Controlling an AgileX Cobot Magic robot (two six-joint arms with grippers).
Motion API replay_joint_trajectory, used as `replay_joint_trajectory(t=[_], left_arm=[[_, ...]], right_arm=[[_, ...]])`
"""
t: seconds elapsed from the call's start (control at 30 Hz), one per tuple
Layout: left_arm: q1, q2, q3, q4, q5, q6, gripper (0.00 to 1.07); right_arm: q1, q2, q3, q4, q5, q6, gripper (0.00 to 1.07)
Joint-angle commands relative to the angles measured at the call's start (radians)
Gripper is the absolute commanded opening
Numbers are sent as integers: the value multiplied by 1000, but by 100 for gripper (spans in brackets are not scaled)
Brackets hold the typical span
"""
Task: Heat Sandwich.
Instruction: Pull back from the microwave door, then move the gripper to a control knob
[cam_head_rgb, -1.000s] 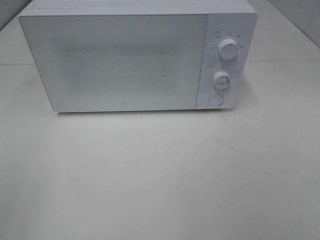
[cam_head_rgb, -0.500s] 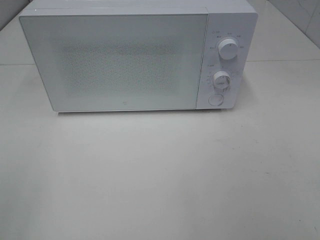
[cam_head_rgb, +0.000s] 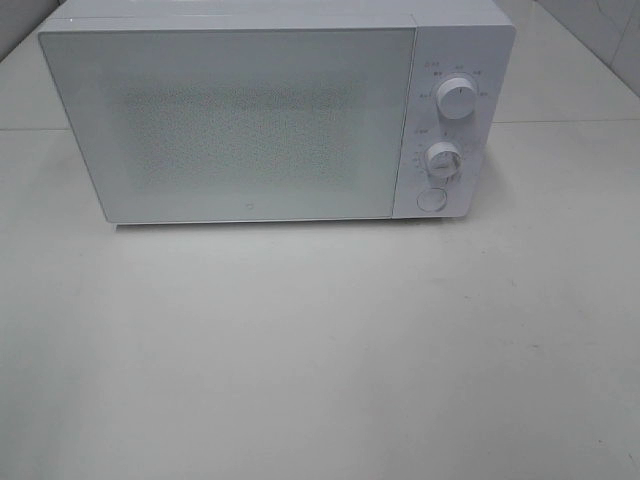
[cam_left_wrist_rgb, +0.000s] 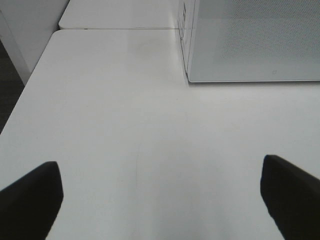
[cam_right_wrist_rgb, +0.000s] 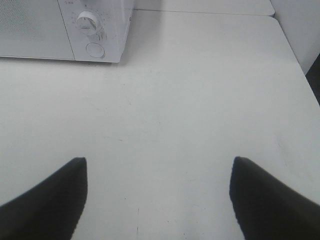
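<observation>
A white microwave (cam_head_rgb: 270, 115) stands at the back of the table with its door shut. Two knobs (cam_head_rgb: 456, 100) and a round button (cam_head_rgb: 431, 198) are on its right panel. The sandwich is out of view in every frame. My left gripper (cam_left_wrist_rgb: 160, 200) is open and empty over the bare table, left of the microwave's front corner (cam_left_wrist_rgb: 189, 77). My right gripper (cam_right_wrist_rgb: 157, 195) is open and empty over the table, in front and to the right of the microwave's control panel (cam_right_wrist_rgb: 92, 30). Neither gripper shows in the exterior high view.
The white table (cam_head_rgb: 320, 350) stretches in front of the microwave. Its left edge (cam_left_wrist_rgb: 20, 105) shows in the left wrist view and its right edge (cam_right_wrist_rgb: 300, 65) in the right wrist view. A seam to a second table (cam_left_wrist_rgb: 120, 29) runs behind.
</observation>
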Motion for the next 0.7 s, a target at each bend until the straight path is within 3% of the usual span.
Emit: replay_joint_trajectory(t=[0.03,0.7], left_arm=[[3,-28,3,-3,-2,0,101],[3,-28,3,-3,-2,0,101]], right_arm=[[-8,15,-29,9,-22,0,76],[-8,301,-53,8,-288,4,76]])
